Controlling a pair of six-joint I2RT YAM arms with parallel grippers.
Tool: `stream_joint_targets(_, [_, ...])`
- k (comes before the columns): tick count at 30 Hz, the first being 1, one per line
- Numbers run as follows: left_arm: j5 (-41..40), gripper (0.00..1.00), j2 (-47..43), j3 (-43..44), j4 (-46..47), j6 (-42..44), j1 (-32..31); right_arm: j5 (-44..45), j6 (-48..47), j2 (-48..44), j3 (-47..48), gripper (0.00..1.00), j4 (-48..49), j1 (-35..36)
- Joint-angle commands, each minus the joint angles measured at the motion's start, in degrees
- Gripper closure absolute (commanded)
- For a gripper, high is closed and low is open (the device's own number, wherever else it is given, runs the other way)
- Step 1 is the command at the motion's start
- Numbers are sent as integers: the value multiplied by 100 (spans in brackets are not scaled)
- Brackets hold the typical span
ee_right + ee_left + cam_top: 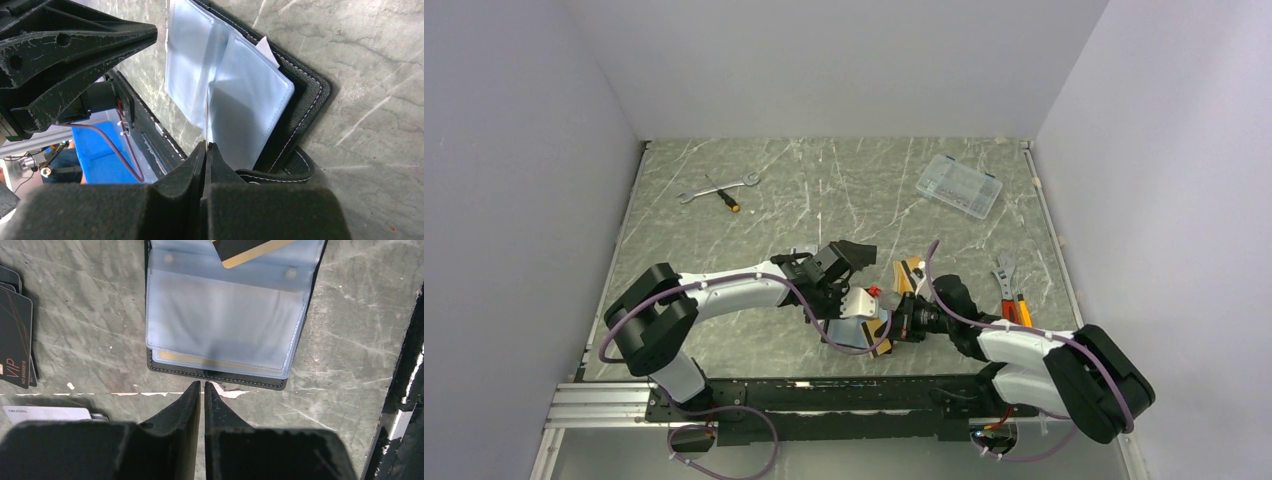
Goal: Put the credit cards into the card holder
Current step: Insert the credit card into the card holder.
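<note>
One credit card is sitting pinched edge-on in my right gripper (jaws tight), reaching into the open card holder just ahead; my left gripper is hovering barely parted, empty, just short of the holder's edge.

Marbled table (scratched) bears wrench, clear box, card holder.
</note>
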Motion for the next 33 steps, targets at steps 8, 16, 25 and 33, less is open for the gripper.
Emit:
stream_joint_targets(8, [107,87,132,-128,291,198,-125,-206,0,509,221,100,771,-2])
stream_joint_targets(16, [-189,89,236,-287,375,318,-227,-238,-11,479,267,100,783,-2])
stream_joint_targets(25, [-331,90,149,-396,316,356,-288,-296,40,667,293,100,1032,-9])
stream_joint_targets(33, [-309,91,-14,-365,197,325,-304,-365,105,1048,318,100,1433,1])
